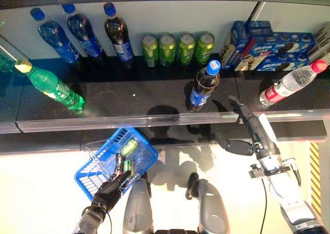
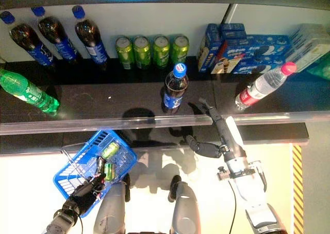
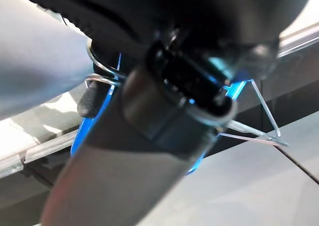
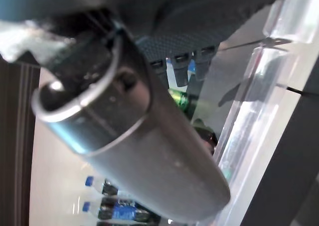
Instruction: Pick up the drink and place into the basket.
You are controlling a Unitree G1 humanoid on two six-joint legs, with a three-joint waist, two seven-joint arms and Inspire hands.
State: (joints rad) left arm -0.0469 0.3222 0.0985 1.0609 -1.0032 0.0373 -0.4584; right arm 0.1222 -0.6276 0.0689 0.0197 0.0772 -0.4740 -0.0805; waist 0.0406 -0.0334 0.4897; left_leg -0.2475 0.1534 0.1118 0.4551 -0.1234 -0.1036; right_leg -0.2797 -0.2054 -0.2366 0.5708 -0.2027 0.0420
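Note:
A dark cola bottle point(image 1: 202, 89) with a blue cap stands upright near the front of the black shelf point(image 1: 129, 97). My right hand point(image 1: 250, 123) is just right of it and nearer to me, at the shelf's clear front lip, open, with straight fingers pointing at the shelf and the thumb spread toward the left. It holds nothing and is apart from the bottle. At the lower left my left hand point(image 1: 109, 188) is shut on the wire handle point(image 3: 266, 119) of the blue basket point(image 1: 90, 180). A green can point(image 1: 129, 147) lies inside the basket.
At the back of the shelf stand three cola bottles point(image 1: 117, 35), several green cans point(image 1: 176, 48) and blue biscuit boxes point(image 1: 268, 46). A green bottle point(image 1: 51, 84) is at the left, and a water bottle point(image 1: 291, 82) with a red cap at the right. A clear rail point(image 1: 154, 121) edges the shelf.

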